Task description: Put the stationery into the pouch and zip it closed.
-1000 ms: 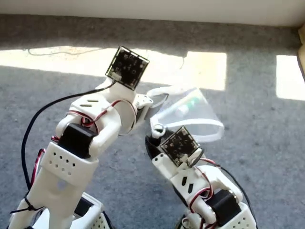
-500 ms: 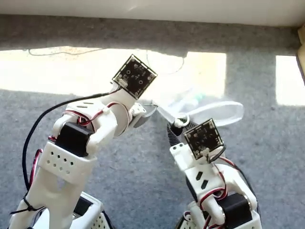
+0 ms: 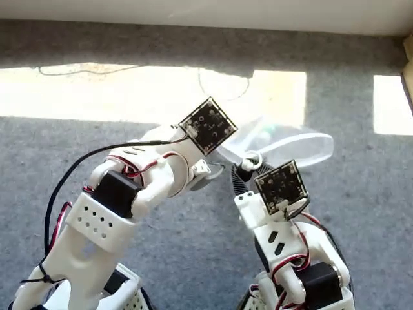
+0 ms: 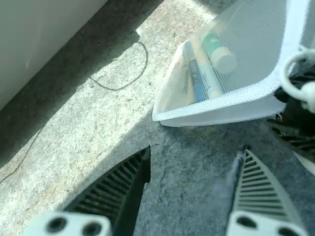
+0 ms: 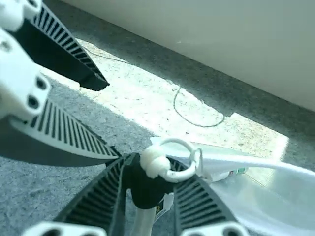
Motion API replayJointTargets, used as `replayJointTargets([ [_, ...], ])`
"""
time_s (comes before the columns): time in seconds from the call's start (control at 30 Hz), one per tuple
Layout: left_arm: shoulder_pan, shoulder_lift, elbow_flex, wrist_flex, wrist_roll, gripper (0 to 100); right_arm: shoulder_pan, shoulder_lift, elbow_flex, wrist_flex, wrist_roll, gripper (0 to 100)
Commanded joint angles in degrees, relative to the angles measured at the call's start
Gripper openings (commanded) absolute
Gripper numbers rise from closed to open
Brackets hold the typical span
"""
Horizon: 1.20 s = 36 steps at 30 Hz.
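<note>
The mesh pouch (image 4: pixel 236 73) is pinched by its zip pull (image 5: pixel 145 189) in our right fingers (image 5: pixel 96 206); our left fingers (image 4: pixel 123 191) gape wide nearby.

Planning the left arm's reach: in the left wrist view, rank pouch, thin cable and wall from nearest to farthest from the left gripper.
1. Pouch, just ahead of the left gripper.
2. Cable, farther out on the sunlit carpet.
3. Wall, behind the cable, at the carpet's edge.

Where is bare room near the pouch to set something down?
Bare carpet lies outside the right arm, beside the pouch, and in the sun around the cable. It is crowded at the pouch's corner, where the open left gripper faces the right gripper, shut on the zipper pull.
</note>
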Motion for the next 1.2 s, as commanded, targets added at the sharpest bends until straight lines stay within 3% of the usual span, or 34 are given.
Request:
replayJointTargets([
  [0.0,2.42,-1.01,1.19,-2.02,-0.62,27,1.10,-0.04,-3.65,0.04,0.44,0.8],
  [0.3,6.37,-1.01,10.33,-16.35,-0.35,27,1.01,-0.04,-3.65,0.04,0.18,0.8],
  [0.5,6.11,-0.66,13.93,-25.41,5.89,27,0.84,-0.04,-3.65,0.04,0.09,0.8],
  [0.83,8.66,-0.48,22.46,-40.00,6.07,27,0.66,-6.64,-3.65,1.71,0.09,0.8],
  [1.17,13.05,-0.92,27.56,-49.41,5.80,15,0.66,-8.66,-3.21,1.36,0.09,0.8],
])
